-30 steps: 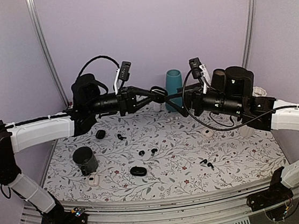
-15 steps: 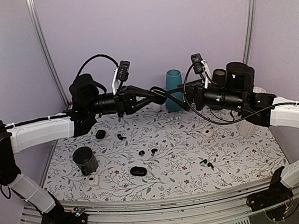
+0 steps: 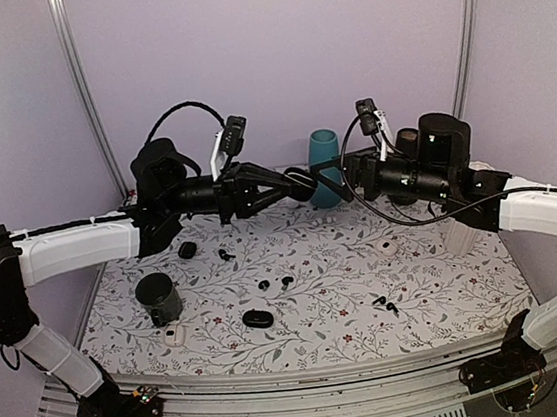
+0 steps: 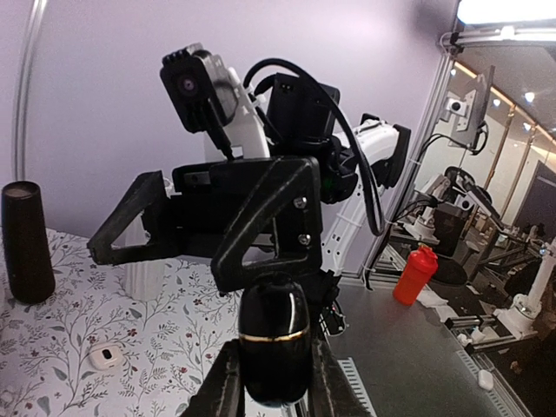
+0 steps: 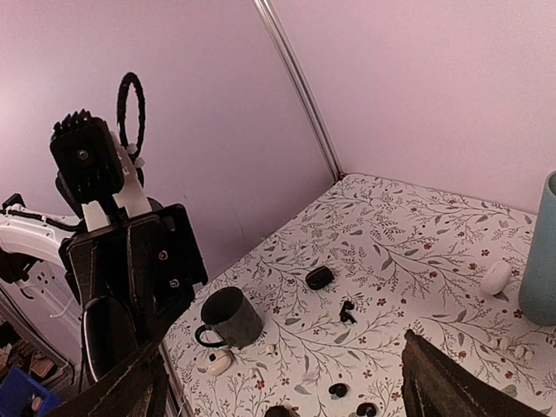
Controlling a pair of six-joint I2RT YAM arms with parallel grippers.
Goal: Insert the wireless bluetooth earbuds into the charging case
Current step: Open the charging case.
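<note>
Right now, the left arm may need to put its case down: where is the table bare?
Bare cloth lies mid-table between the centre earbuds and the white case, and near right, past the earbud pair. Crowded near left: mug, white pod, black case.

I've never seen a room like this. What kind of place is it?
Probably a robot lab. A left arm and a right arm stand at a flowery table inside plain purple walls, and the left wrist view shows more benches with equipment beyond.
</note>
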